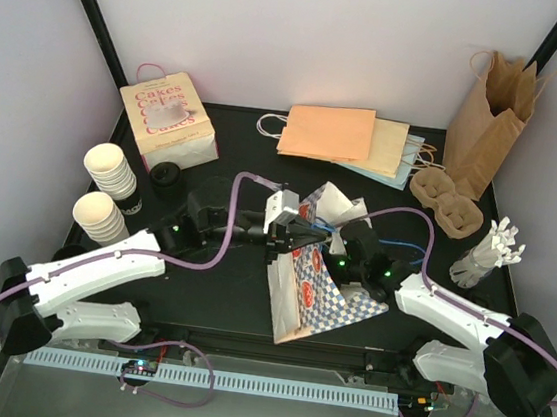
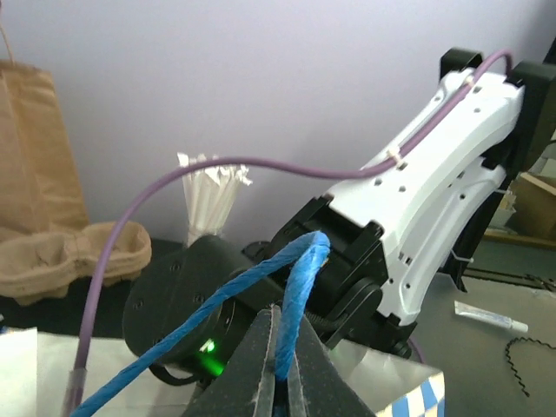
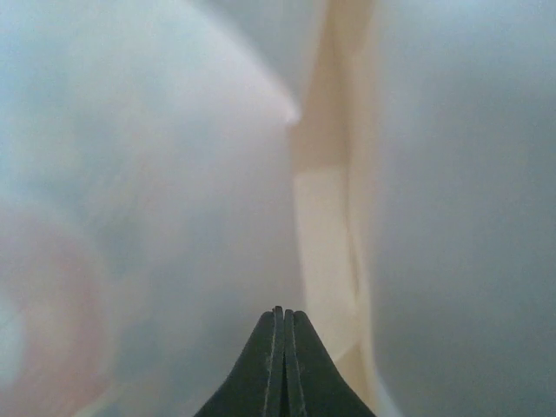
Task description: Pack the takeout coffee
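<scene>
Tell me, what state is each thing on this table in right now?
left gripper: shut on blue rope handle
right gripper: shut, at the checkered bag's mouth
checkered bag: upright, mouth open
paper cups: two upright nested stacks, no lids on
black lid: on the table, on no cup
cup carrier: empty
brown paper bag: standing, top open
cake box: closed

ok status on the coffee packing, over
Left gripper shut on the blue handle. Right gripper shut, close against the checkered bag. Cups stacked far left, not yet packed.
</scene>
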Controlling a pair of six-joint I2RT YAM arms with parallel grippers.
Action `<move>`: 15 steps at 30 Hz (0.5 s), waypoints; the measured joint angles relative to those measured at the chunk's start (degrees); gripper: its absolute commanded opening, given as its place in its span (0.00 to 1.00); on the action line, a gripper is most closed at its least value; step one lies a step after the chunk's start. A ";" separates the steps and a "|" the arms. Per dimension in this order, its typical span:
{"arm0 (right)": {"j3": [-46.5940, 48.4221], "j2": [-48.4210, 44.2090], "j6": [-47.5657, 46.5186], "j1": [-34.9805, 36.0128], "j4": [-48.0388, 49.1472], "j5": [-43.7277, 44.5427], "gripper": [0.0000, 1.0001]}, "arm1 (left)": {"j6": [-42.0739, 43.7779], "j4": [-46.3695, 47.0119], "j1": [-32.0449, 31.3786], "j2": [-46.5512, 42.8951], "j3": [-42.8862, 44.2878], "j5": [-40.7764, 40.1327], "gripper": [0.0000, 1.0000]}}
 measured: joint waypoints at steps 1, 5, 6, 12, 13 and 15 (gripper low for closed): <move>0.00 0.00 0.02 0.00 -0.63 0.81 0.01 | 0.09 -0.02 0.00 -0.87 0.00 -0.09 0.01; 0.13 0.00 0.00 0.00 -3.15 3.39 0.01 | 0.90 -0.68 0.00 -3.72 0.66 -0.74 0.02; 0.26 0.00 -0.02 0.00 -3.87 4.07 0.01 | 1.20 -1.14 0.00 -4.07 1.05 -0.98 0.01; 2.29 0.00 -0.83 0.00 -10.16 9.68 0.01 | 2.40 -3.13 0.00 -6.27 2.10 -2.32 0.02; 2.62 -0.02 -1.01 0.00 -11.06 10.49 0.01 | 2.54 -3.39 0.00 -6.56 2.10 -2.47 0.01; 3.34 -0.02 -1.73 0.02 -12.76 11.98 0.02 | 2.84 -3.80 0.00 -7.02 2.10 -2.82 0.02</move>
